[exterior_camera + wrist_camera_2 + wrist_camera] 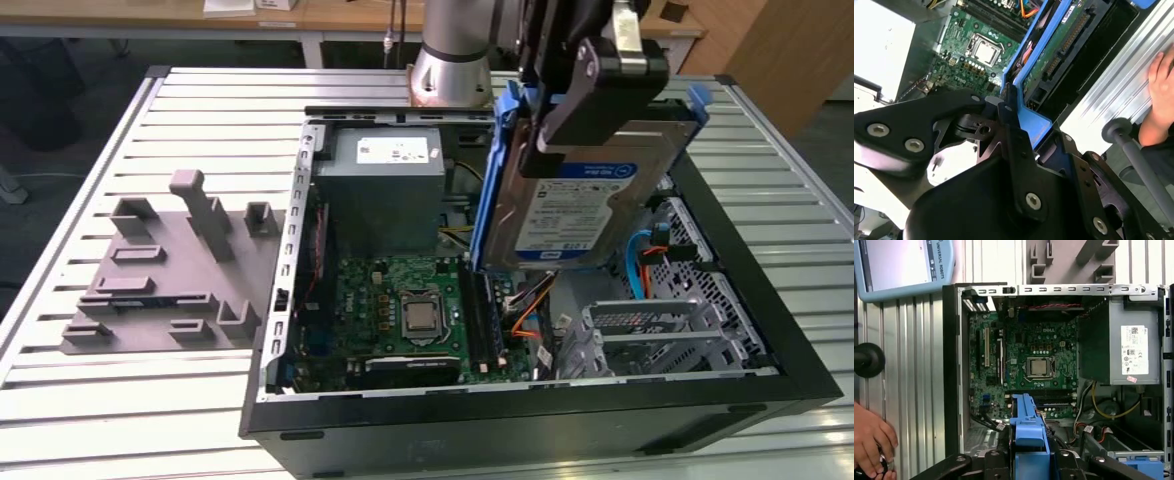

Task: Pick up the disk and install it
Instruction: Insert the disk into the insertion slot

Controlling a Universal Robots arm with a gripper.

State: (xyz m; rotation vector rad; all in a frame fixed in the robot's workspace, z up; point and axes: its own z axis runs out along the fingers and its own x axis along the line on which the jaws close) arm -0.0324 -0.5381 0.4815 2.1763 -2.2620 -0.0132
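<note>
1. one person's hand rests on the slats outside the case wall farthest from the power supply, near one round black knob and one pale blue pendant.
2. one black computer case lies open side up on one table of ribbed silver metal slats.
3. inside the case are one green motherboard with one square silver processor, and, at the exterior view's right, one perforated grey metal cage beside orange and blue cables.
4. one disk is flat, rectangular and silver, with a white-and-blue label, and is framed by one blue plastic bracket. it hangs on edge in the air over the case's interior, above the gap between motherboard and cage.
5. one black, blocky gripper comes straight down from above, with its fingers clamped on the disk's upper end.
6. one grey metal power-supply box with a white sticker sits beyond the motherboard.
7. one grey moulded plate with upright blocks lies on the table, at the exterior view's left of the case.
8. the arm's round silver base stands at the table's far edge.
</note>
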